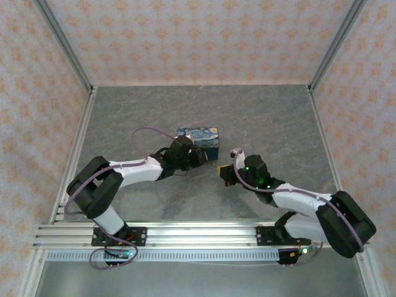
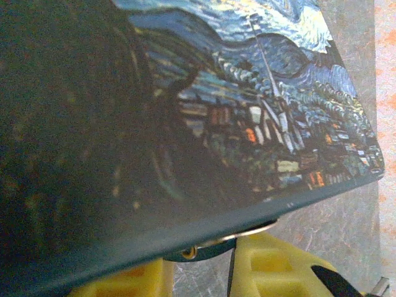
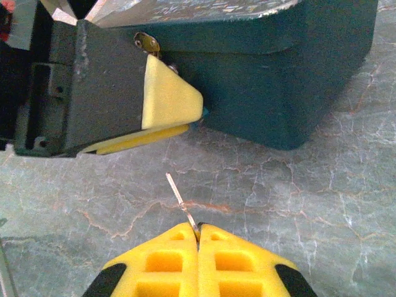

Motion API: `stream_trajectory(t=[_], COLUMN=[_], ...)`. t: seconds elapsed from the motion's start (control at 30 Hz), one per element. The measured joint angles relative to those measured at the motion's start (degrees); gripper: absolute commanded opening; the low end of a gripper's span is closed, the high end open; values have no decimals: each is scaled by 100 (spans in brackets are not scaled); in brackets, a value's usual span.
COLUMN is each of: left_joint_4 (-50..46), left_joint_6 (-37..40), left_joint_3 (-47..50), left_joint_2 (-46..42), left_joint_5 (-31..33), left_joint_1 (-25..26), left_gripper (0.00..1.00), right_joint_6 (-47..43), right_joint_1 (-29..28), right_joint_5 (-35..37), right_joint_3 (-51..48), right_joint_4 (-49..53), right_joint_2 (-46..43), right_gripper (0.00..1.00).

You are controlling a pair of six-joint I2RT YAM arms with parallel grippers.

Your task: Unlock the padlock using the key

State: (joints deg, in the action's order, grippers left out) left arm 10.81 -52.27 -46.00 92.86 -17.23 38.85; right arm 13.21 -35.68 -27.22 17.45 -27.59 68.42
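The box (image 1: 203, 137) with the starry-night print sits mid-bench (image 1: 266, 117), and the left gripper (image 1: 198, 157) is pushed up against its near side. From the left wrist, the padlock (image 2: 183, 254) hangs just under the box's (image 2: 247, 124) front edge. A sliver of teal body and pale shackle shows between the yellow fingers (image 2: 272, 266), which look closed on it.

In the right wrist view, a bit of teal (image 3: 205, 112) pokes out at the tip of the left gripper's (image 3: 197, 119) pads, right beside the box's (image 3: 278, 80) dark green wall. The right gripper (image 3: 198, 234) is just near-right of that, low over the bench (image 3: 309, 198). Its fingers (image 3: 167, 260) are pressed together, pinching the key (image 3: 179, 199). The key's thin blade points toward the padlock with a gap between them, not touching.
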Motion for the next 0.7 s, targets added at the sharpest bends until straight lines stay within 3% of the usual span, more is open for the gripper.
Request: stream_trajectory(t=[0.33, 0.7], left_joint_4=[-98, -107], left_joint_6=[-190, -236], left_joint_3=[0, 0], left_joint_2=[-166, -186], left_joint_5=[-39, -39], left_joint_1=[0, 0], left_gripper=[25, 25], right_joint_6=[7, -42], right_joint_1=[-2, -2], right_joint_5=[-11, -20], right_joint_3=[7, 173], right_joint_4=[-798, -1139], right_joint_2=[1047, 1449], right_gripper=[0, 0])
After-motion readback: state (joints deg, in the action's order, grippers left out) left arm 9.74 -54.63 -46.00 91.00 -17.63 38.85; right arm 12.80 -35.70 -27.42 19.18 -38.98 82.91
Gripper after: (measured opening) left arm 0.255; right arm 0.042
